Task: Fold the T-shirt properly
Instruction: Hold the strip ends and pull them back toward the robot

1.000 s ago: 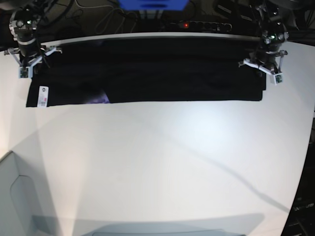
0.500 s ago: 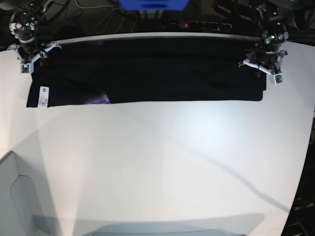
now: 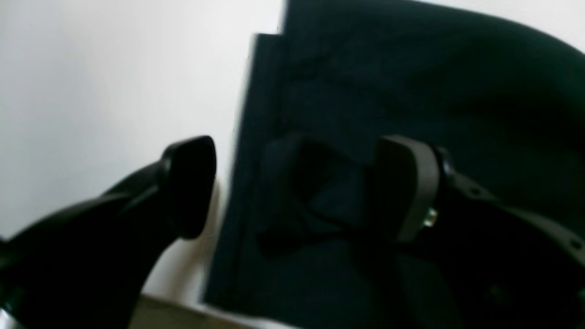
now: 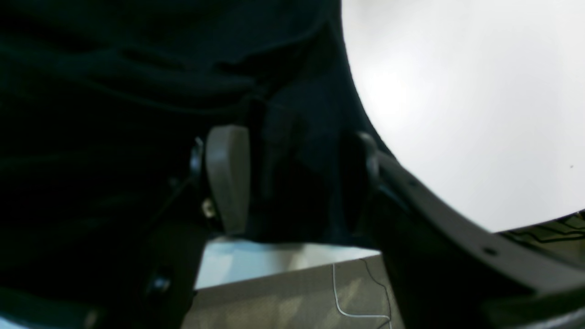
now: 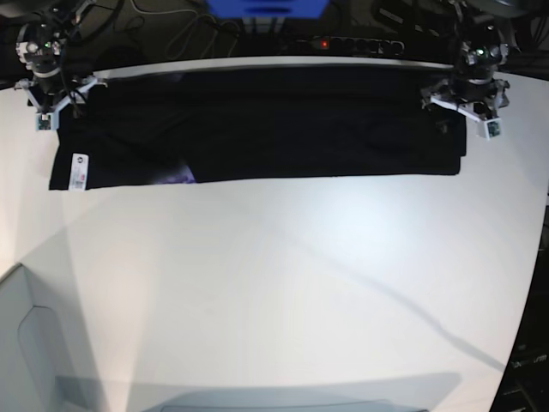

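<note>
The black T-shirt (image 5: 274, 124) lies folded in a long band along the table's far edge, with a white tag (image 5: 77, 170) and a sliver of purple print (image 5: 177, 176) near its left end. My left gripper (image 5: 463, 103) hovers over the band's right end. In the left wrist view this gripper (image 3: 297, 187) is open, with a small pucker of the T-shirt (image 3: 411, 91) between the fingers (image 3: 189, 183) and gripped by neither. My right gripper (image 5: 51, 93) is over the left end. In the right wrist view it (image 4: 295, 178) is open, with the T-shirt (image 4: 114, 68) lying loose between its fingers (image 4: 228, 178).
The white table (image 5: 283, 283) stretches toward me in front of the shirt. A power strip (image 5: 343, 43) with a red light, cables and a blue object (image 5: 266, 7) sit beyond the far edge. A grey panel (image 5: 26, 343) stands at the near left corner.
Both grippers have opened and let go of the shirt's ends. They have drawn back a little toward the far edge, and the cloth has settled on the table.
</note>
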### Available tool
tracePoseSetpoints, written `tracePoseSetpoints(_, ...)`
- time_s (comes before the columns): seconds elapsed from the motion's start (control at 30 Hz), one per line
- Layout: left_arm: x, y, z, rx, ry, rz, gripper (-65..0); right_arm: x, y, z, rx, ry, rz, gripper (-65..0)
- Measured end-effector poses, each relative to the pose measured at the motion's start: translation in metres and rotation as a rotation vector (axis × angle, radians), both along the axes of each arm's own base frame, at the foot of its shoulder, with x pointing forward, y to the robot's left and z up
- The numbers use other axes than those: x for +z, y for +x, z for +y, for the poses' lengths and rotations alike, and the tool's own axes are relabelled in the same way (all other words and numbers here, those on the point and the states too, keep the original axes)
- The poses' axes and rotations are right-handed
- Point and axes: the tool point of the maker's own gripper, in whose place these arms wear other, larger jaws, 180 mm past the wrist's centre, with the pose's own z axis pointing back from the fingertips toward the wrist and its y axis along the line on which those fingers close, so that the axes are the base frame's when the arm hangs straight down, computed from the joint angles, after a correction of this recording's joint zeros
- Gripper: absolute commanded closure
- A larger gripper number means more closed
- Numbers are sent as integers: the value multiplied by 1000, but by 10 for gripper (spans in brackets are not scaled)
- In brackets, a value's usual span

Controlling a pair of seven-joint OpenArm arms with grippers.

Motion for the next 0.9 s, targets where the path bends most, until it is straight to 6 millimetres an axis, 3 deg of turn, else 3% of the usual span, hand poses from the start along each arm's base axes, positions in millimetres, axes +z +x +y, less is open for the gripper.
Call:
tracePoseSetpoints(0.2, -22, -12, 8, 38, -24, 54, -521, 0, 0, 0, 0, 0, 0, -317)
tracePoseSetpoints(0.4, -28, -10, 4, 38, -39, 44, -498, 0, 0, 0, -1, 0, 2, -317)
tracePoseSetpoints(0.77, -38, -5, 1, 47, -82, 14, -31, 1, 6, 2, 0, 9, -10, -317)
tracePoseSetpoints(0.8, -38, -4, 2, 48, -81, 13, 0, 1, 7, 2, 1, 9, -11, -317)
tracePoseSetpoints(0.9, -36, -2, 2, 47, -78, 6, -4, 2, 10, 2, -1, 11, -17, -317)
